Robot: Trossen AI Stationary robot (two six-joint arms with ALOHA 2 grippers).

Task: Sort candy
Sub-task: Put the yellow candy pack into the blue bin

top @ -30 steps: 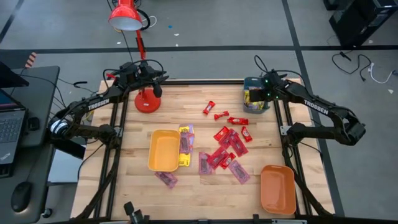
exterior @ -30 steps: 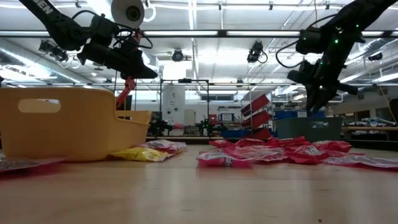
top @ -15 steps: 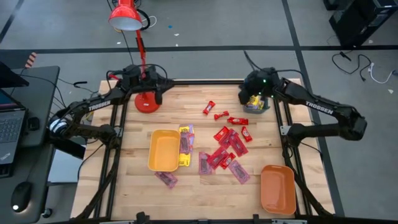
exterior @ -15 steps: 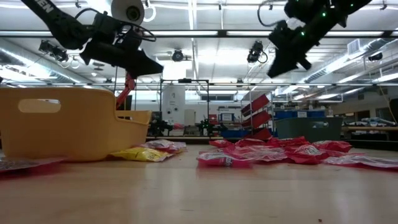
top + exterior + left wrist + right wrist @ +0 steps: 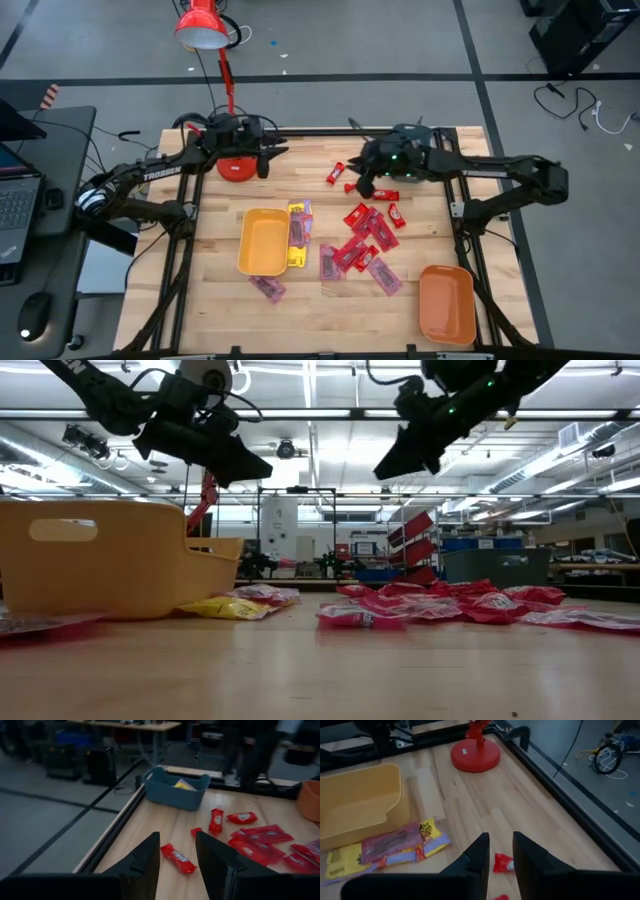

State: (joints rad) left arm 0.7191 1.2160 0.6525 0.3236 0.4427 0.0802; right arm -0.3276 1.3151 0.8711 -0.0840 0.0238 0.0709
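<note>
1. Two dark, near-black arms are showing over the wooden table [image 5: 310, 310], each built of slim tubular links joined by bulkier rounded joints.
2. White block lettering is running along the forearm link of the left arm, on the table's lamp side.
3. Thin black cables are looping loosely off both wrists, standing out in arcs above the housings.
4. Small green lights are glowing on the wrist housing of the right arm, over the table's middle.
5. The left gripper [image 5: 177, 865] is showing two flat, matte black fingers [image 5: 145, 862] with angular, wedge-shaped tips.
6. The right gripper [image 5: 500, 857] is showing the same pair of dark fingers [image 5: 530, 857], smooth-faced and tapering.
</note>
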